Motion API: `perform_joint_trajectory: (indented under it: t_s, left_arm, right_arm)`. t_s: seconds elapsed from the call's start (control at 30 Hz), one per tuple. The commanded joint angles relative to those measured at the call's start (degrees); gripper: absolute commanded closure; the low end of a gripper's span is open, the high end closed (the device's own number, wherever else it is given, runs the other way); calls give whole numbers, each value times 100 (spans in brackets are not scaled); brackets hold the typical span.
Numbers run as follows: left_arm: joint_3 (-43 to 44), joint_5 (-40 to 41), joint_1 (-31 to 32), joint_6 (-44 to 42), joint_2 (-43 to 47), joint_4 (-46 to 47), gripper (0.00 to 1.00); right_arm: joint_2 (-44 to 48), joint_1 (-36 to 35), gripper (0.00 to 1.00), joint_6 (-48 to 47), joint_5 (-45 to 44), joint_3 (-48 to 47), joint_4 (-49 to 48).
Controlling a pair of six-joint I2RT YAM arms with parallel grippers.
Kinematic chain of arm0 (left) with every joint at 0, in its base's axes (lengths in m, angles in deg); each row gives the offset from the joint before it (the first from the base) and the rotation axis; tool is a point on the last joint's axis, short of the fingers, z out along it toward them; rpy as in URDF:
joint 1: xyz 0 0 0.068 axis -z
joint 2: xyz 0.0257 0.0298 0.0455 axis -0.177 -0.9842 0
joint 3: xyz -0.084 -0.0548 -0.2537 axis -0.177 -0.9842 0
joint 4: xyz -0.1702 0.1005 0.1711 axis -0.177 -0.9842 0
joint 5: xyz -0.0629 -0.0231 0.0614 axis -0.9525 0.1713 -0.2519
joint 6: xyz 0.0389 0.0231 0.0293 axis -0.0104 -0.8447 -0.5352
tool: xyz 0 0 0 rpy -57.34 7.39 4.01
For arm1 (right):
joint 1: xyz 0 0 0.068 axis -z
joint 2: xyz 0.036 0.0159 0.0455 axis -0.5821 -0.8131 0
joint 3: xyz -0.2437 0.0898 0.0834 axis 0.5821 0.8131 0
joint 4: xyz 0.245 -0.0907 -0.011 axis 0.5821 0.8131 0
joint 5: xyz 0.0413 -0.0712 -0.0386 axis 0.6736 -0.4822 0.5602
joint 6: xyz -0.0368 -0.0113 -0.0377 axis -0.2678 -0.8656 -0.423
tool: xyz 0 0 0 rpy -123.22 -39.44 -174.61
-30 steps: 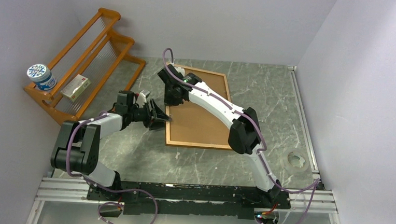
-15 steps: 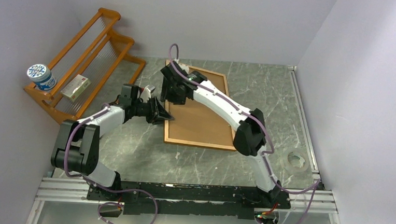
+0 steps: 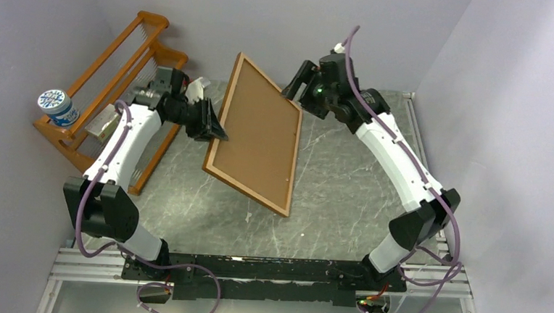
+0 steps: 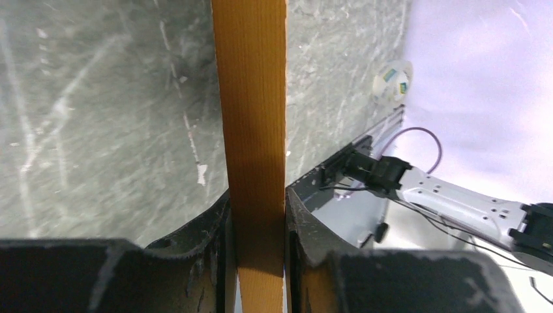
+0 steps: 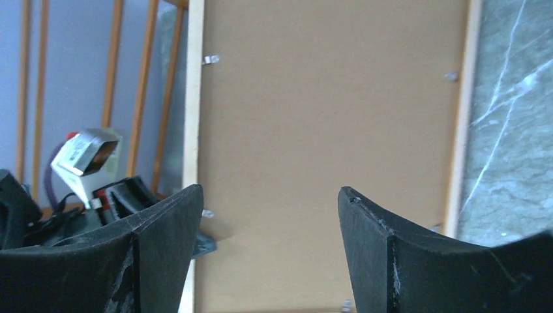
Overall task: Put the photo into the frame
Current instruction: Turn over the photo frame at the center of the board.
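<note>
The frame (image 3: 257,133) hangs in the air over the table (image 3: 352,183), tilted, with its far corner the highest. You see only its back side, where the brown backing board (image 5: 326,130) sits. Your left gripper (image 3: 212,123) pinches the frame at its left edge, one finger on each face. Your right gripper (image 5: 270,192) is spread wide near the upper right edge and holds nothing. The orange rack (image 3: 131,60) stands beside the left arm, at the wall.

Thin orange-brown wooden frame (image 3: 246,193), aloft and tilted. Plain brown back faces up. Nearest corner points toward five o'clock.
</note>
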Motion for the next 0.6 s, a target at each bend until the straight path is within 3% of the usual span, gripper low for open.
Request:
perform_joint_trajectory:
  t_s: [0.0,0.17,0.4,0.57]
  left_arm:
    - [1326,691,-41,-1095,-117,-1138,97]
    - [2428,1685,-41,-1439,-395,-1631,97]
    - [3058,2336,-41,-1847,-435,-1472,97]
    - [3395,2748,-41,-2061,-366,-1286,98]
  right_arm:
    - [339,370,21,-48,746,504,-304]
    - [566,717,22,-25,1096,937,-414]
    - [586,833,22,-61,1172,1006,-401]
    - [738,840,5,-178,1135,1172,-726]
